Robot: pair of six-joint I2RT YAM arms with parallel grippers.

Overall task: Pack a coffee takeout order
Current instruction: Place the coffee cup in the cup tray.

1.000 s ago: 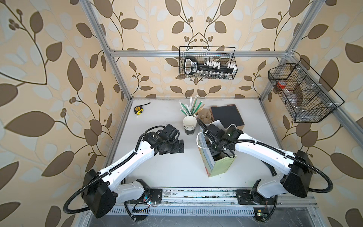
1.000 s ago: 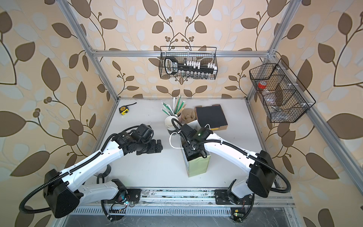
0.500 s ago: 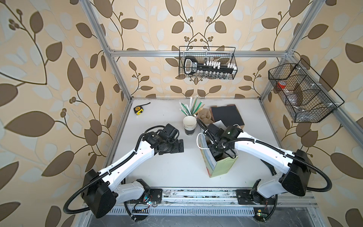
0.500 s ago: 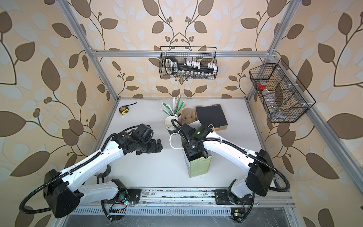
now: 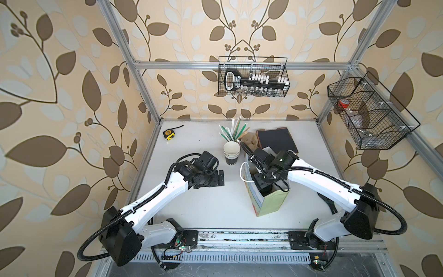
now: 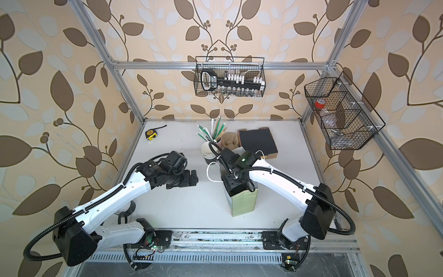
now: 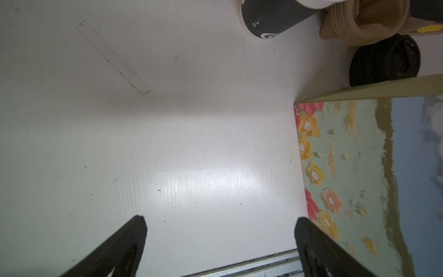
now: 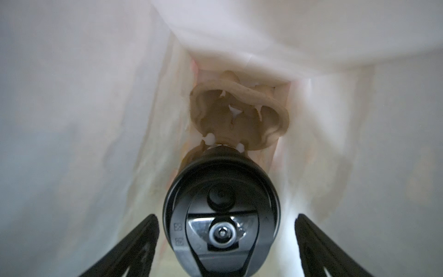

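— White desk, leaf-patterned walls; left tool gapes over bare surface.
— Right tool spread wide, gripping nothing; black-lidded cup stands against the carrier inside the bag, embossed marks unreadable.

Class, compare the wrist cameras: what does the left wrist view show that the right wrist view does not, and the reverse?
Left wrist only: the flowered outside of the bag, the white table, the base of a black paper cup, a dark round stack. Right wrist only: the bag's white inside, with a lidded cup and a tan carrier deep down. Both: the bag, tan moulded pulp, and open fingers gripping nothing: left fingers, right fingers.
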